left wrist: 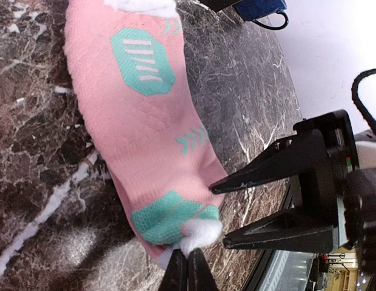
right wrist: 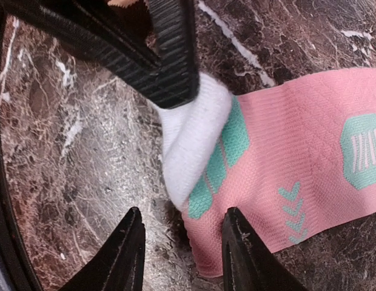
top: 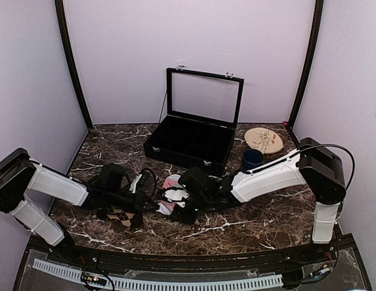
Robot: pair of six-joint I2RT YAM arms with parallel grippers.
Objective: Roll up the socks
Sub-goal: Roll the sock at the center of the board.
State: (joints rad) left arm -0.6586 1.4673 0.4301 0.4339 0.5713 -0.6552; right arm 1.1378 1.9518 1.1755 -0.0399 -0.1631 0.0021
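The pink sock with teal patches lies flat on the marble table; it also shows in the top view and the right wrist view. My left gripper is shut on its white end, which is lifted slightly. My right gripper is open, its fingers straddling the sock's corner just beside the white end. In the top view the two grippers meet over the sock. The tan and black argyle sock lies under the left arm, partly hidden.
An open black case stands behind the socks. A blue cup and a round wooden plate sit at the back right. The table's front edge is close below the grippers.
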